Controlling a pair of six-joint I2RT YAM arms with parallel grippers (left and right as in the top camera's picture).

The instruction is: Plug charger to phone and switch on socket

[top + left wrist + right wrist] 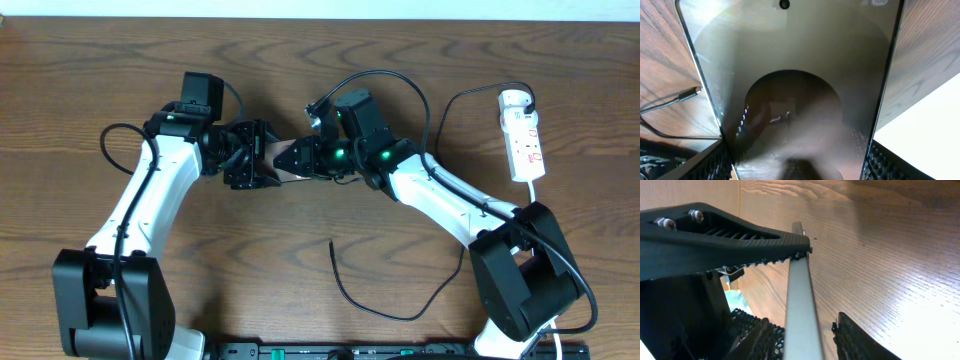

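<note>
The phone (800, 75), caught from both sides.
Left gripper (255, 165) clamps it across its width; right gripper (807, 337) straddles its thin edge, one pad clear, unclenched.

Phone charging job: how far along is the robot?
Done, it seems: the charger plug sits in the socket. In hand: the left hand grips the phone, while the right hand straddles its edge without clamping it. Left: the connector tip lies loose on the table, not in the phone, and the socket's switch, too small to read, may need pressing.
</note>
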